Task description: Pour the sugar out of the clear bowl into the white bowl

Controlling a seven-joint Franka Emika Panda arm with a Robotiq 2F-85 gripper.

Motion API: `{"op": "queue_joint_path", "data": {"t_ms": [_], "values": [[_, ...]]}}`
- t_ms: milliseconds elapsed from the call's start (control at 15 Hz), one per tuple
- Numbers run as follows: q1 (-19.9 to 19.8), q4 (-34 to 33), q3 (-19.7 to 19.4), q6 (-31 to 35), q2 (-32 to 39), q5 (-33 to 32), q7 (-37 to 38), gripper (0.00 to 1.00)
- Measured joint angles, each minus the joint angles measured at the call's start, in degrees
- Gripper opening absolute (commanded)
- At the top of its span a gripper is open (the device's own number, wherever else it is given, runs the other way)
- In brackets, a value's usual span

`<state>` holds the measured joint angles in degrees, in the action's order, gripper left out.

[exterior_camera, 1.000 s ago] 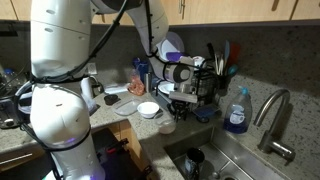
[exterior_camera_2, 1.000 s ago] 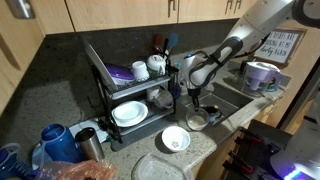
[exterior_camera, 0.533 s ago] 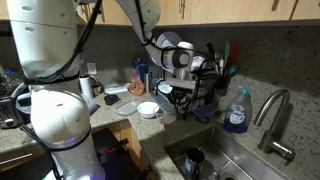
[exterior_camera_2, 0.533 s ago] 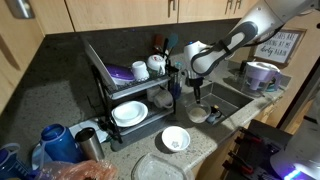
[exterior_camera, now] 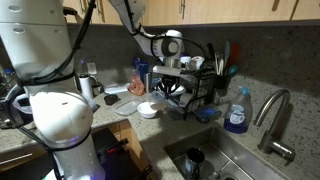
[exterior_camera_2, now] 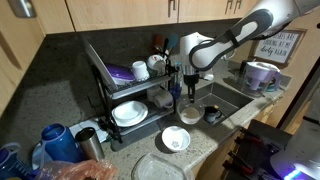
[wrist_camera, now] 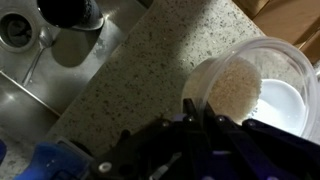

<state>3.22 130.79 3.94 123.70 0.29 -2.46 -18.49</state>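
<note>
Pinching the near rim of the clear bowl [wrist_camera: 262, 62], the gripper [wrist_camera: 201, 108] is holding it in the air with its fingers pressed onto the wall from both sides. The bowl is round, and its mouth is facing up toward the wrist camera; whether it is tipping cannot be told. The sugar [wrist_camera: 232, 92] is lying inside it as one pale grainy patch, gathering on the side nearest the fingers. In an exterior view the clear bowl [exterior_camera_2: 190, 117] is hanging below the gripper [exterior_camera_2: 188, 96], just beside and above the white bowl [exterior_camera_2: 175, 139]. In the wrist view the clear bowl is overlapping something smooth and white beneath it.

The white bowl is sitting upright near the front edge of the counter [wrist_camera: 130, 70], in front of the dish rack [exterior_camera_2: 100, 75]. One dark mug [exterior_camera_2: 212, 116] is sitting in the sink [wrist_camera: 20, 72], beyond the counter's sink-side edge. One blue soap bottle [exterior_camera: 237, 112] and one faucet [exterior_camera: 272, 108] are standing at the sink's far side. Nothing is lying between the two bowls.

Counting: one clear bowl, one white bowl, one mug in the sink, one soap bottle, one faucet.
</note>
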Motion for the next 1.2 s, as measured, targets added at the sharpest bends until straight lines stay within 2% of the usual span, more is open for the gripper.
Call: {"op": "queue_joint_path", "data": {"t_ms": [533, 867, 1200], "values": [[5.1, 0.0, 4.2, 5.9, -0.4, -2.2, 6.0, 0.02], [7.1, -0.8, 6.0, 9.7, 0.1, -7.3, 9.4, 0.02], [8.0, -2.9, 6.2, 12.6, 2.7, -14.3, 13.4, 0.02]]}}
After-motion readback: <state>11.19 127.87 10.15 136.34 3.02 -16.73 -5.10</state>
